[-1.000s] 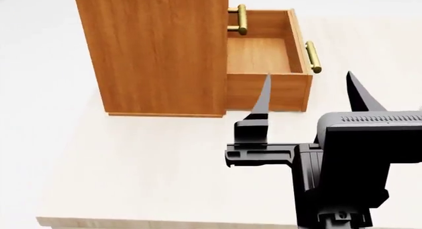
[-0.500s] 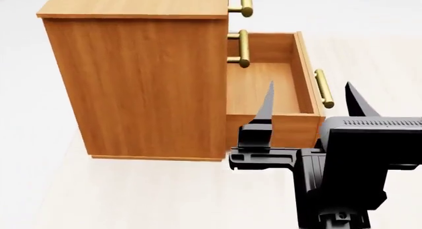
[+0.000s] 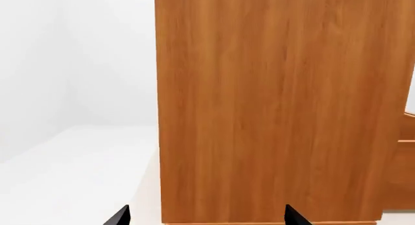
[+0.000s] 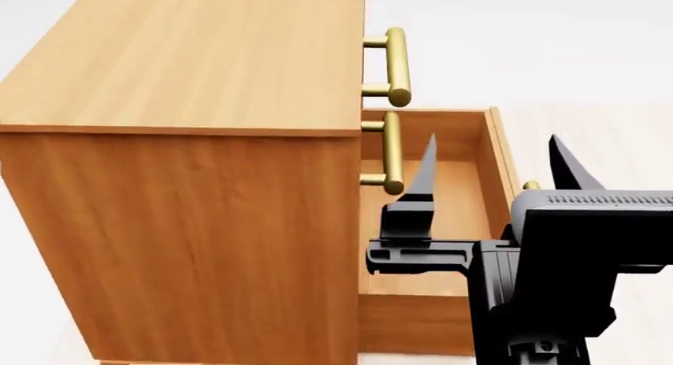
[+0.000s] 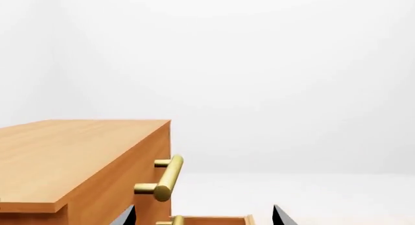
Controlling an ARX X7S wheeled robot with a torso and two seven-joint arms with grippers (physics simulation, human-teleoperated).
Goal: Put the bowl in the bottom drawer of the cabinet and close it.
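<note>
The orange-brown cabinet (image 4: 189, 239) fills the left of the head view, and its side panel (image 3: 279, 108) faces the left wrist camera. The bottom drawer (image 4: 462, 195) is pulled out, and the part of its floor that shows is bare. Only the tip of its brass handle (image 4: 531, 185) shows. My right gripper (image 4: 494, 172) hangs open and empty over the drawer, in front of it in the head view. The drawer's rim (image 5: 214, 218) shows in the right wrist view between the tips of my right gripper (image 5: 204, 219). My left gripper (image 3: 207, 220) is open, close to the cabinet's side. The bowl is out of view.
Two shut drawers sit above, with brass bar handles: the top handle (image 4: 395, 65) (image 5: 165, 179) and the middle handle (image 4: 392, 154). A pale tabletop (image 3: 77, 186) runs beside the cabinet. White walls stand behind.
The head view has risen and closed in: the cabinet looks bigger and lower in the picture, and its top now shows. The right gripper keeps its place in the view, still open.
</note>
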